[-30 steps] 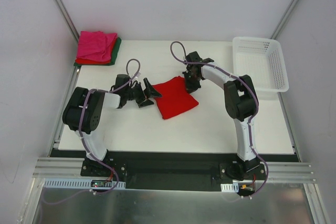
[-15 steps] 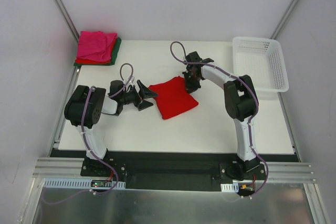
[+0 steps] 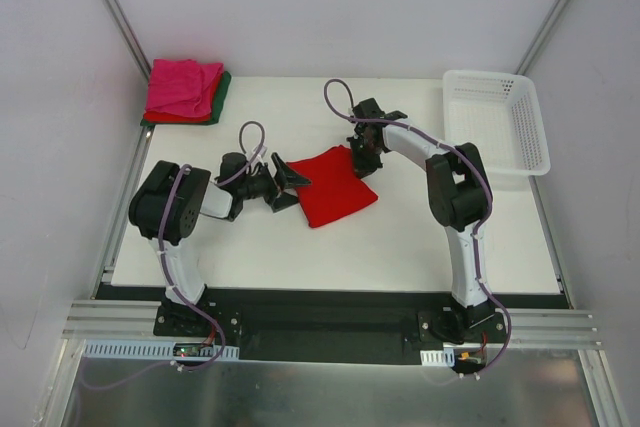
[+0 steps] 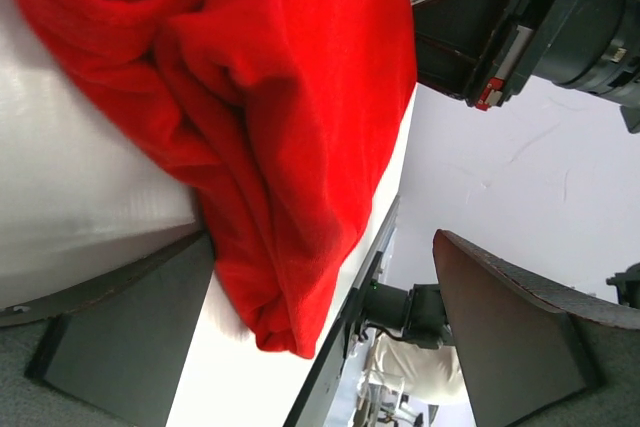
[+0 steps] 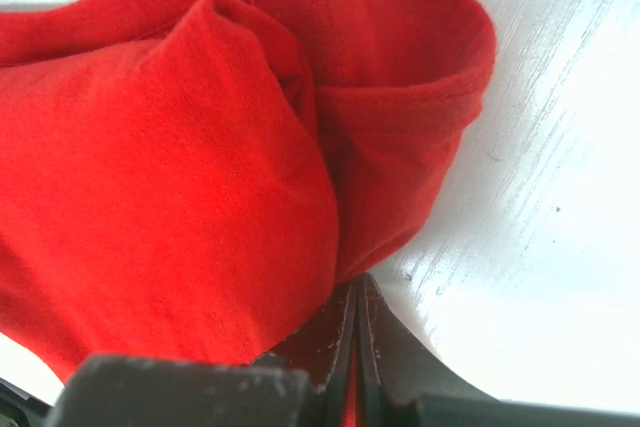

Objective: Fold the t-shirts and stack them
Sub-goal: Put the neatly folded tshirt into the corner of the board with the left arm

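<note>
Red shirt is lying bunched and roughly folded mid-table, between the two arms. Left fingers are spread wide, one on each side of the shirt's left corner. The cloth runs right up against the lower finger, but I can't tell if it's really touching. Right fingers are pinched tight on the shirt's far edge, with a sliver of red showing in the seam between them. Their tips disappear under the fold, and from above the wrist hides them completely. The stack sits in the far left corner, pink on top, red and dark green only peeking out at the edges. The basket is over at the far right.
</note>
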{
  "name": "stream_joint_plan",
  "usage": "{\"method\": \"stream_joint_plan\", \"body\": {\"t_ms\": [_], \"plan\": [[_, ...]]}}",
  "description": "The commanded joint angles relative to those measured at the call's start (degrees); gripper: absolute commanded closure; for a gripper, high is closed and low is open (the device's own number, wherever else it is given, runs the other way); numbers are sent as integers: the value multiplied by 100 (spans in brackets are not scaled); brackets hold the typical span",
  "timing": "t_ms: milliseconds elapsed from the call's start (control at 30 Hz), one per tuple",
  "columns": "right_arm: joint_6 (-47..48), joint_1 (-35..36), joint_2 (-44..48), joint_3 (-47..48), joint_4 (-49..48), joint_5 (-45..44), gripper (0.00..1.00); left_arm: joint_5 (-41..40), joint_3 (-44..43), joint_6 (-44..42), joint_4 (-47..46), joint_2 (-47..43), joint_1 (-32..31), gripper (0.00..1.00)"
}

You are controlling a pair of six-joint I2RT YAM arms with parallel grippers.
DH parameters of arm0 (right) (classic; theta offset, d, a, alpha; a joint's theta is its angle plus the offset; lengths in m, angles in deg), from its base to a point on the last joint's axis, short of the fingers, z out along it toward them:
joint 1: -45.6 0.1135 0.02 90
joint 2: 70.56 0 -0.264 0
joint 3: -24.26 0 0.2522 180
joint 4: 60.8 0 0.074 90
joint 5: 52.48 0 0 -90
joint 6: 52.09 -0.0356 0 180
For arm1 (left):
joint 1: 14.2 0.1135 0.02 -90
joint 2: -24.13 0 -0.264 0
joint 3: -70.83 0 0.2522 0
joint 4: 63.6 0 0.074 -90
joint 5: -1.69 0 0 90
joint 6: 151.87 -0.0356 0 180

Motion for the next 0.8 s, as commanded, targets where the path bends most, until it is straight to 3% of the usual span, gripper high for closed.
{"method": "stream_joint_plan", "body": {"t_ms": [0,600,767], "plan": [[-37,51,264,55,157,135,99,-1023,7,-611,1576,404,-341,4],[-45,60,457,-261,78,232,99,-1418,-626,-83,1260,1001,-1063,4],[-54,68,458,-279,60,249,99,-1506,-758,40,1269,1045,-1221,8]]}}
